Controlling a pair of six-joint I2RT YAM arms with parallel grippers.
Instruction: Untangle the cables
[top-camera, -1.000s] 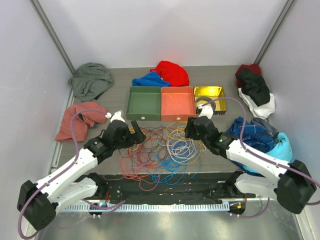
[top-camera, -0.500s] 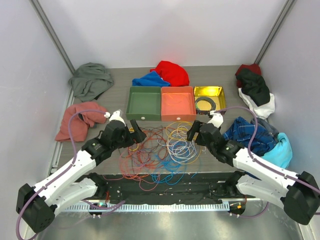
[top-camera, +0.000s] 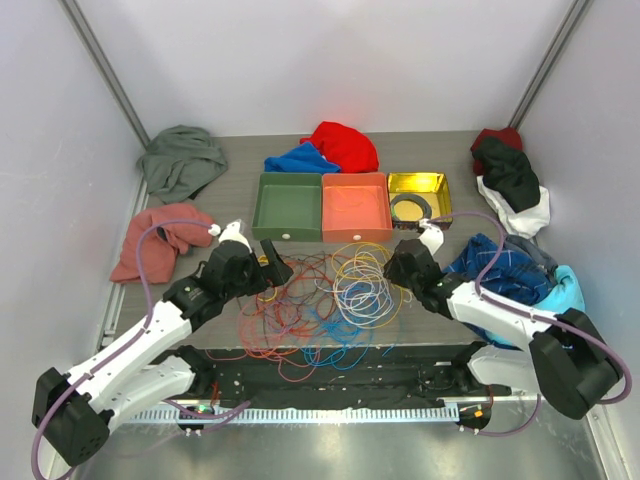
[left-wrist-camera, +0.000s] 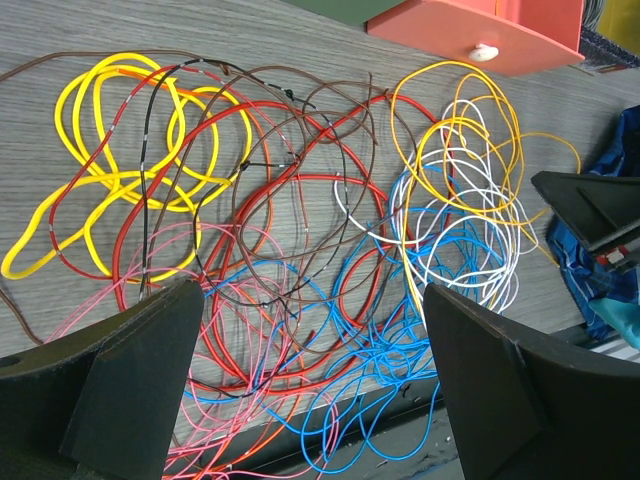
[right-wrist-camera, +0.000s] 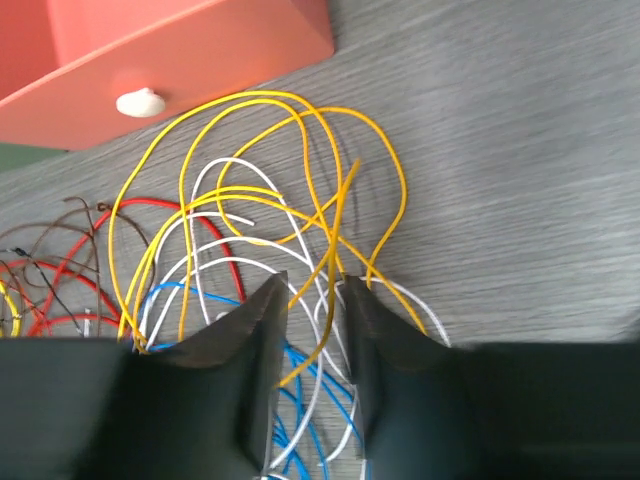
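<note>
The left gripper (left-wrist-camera: 310, 295) hangs over the left half of the pile with its jaws spread wide and nothing between them. Under it, the cables (top-camera: 325, 295), thin flexible wires in many colours, lie heaped on the grey wood-grain bench (right-wrist-camera: 500, 150), just in front of the trays and between the two arms.

At the left of the heap a bright yellow cable (left-wrist-camera: 100, 190) makes fat loops. A thin dark brown wire (left-wrist-camera: 300, 90) and a thick red cable (left-wrist-camera: 330, 180) cross over them towards the middle. Further right, fine blue wire (left-wrist-camera: 400, 350) and white wire (left-wrist-camera: 470, 250) are coiled into each other. A thin orange-yellow wire (right-wrist-camera: 300, 110) arcs over both, close to the flat orange plastic tray (right-wrist-camera: 150, 40) with its small white knob.

The right gripper (right-wrist-camera: 315, 285) sits low at this right edge. Its jaws are drawn narrow, one on either side of a strand of the orange-yellow wire, and a slim gap shows. I cannot tell whether the strand is pinched.

The step in hand looks like taking hold of that orange-yellow wire in order to separate it; the heap itself is scarcely sorted. The next move calls for a firm pinch on that single strand, without catching the white loops just beside it. A slow lift away to the right would follow, and the wide left gripper could press the blue and white coils down so they do not trail along.
</note>
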